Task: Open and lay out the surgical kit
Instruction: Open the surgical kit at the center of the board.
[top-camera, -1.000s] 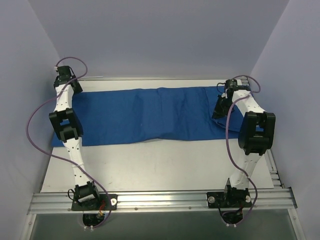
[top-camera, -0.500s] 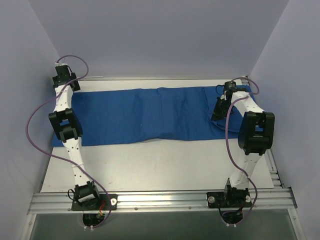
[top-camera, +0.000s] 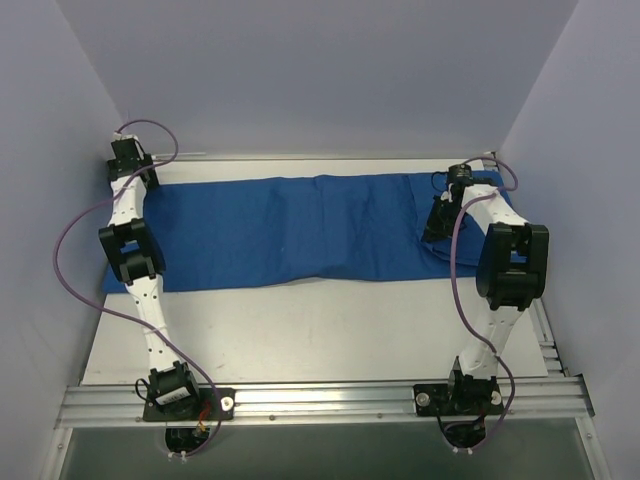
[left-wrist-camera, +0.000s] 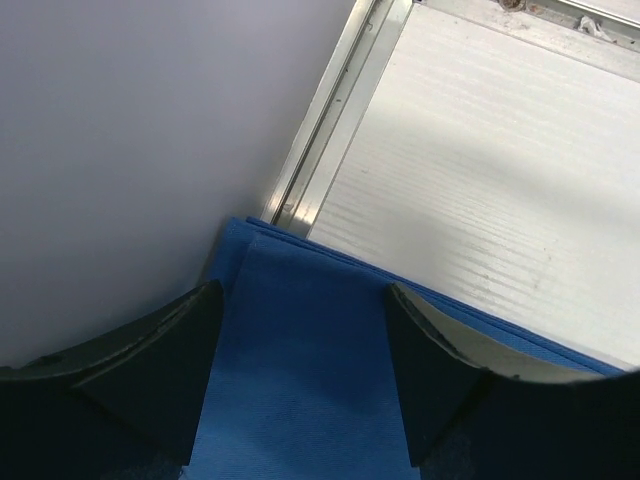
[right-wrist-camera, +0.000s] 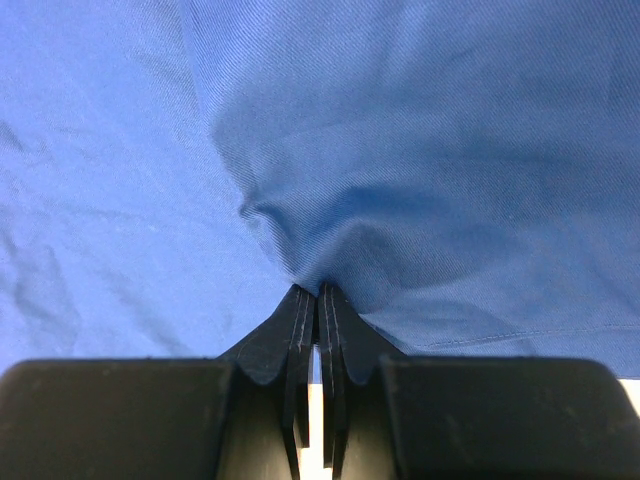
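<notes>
One royal-blue cloth wrap (top-camera: 290, 235) lies spread as a long wrinkled strip across the far half of the tabletop (top-camera: 300, 330); no tray or instruments show. Right gripper (right-wrist-camera: 318, 300) has its jaws together, pinching a puckered fold near the cloth's right end. Left gripper (left-wrist-camera: 300, 300) hangs over the far-left corner, jaws apart, holding nothing. Best bet: left pins that corner while right draws its fold low and slow, so the sheet flattens without sliding.
</notes>
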